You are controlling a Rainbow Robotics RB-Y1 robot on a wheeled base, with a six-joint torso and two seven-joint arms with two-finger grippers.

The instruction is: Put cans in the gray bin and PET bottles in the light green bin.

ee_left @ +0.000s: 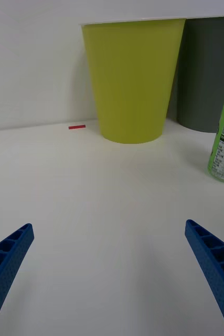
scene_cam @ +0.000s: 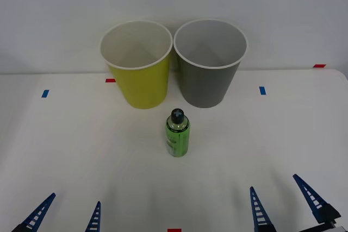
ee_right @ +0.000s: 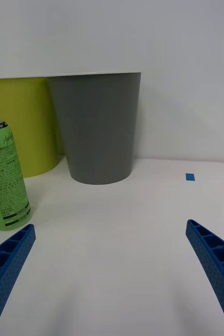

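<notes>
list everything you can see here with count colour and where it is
PET bottle: one, translucent green with a dark cap and green label, standing upright on the table in front of the gap between the two bins
light green bin: one, yellow-green with white rim and white inside, upright at the back of the table, on the robot's left
gray bin: one, gray with white rim, upright close beside the light green bin, on the robot's right
tape marks: several, blue and red, scattered on the table
table: one, white
left gripper: one, blue ribbed fingers, open, at the near left edge
right gripper: one, blue ribbed fingers, open, at the near right edge
</notes>
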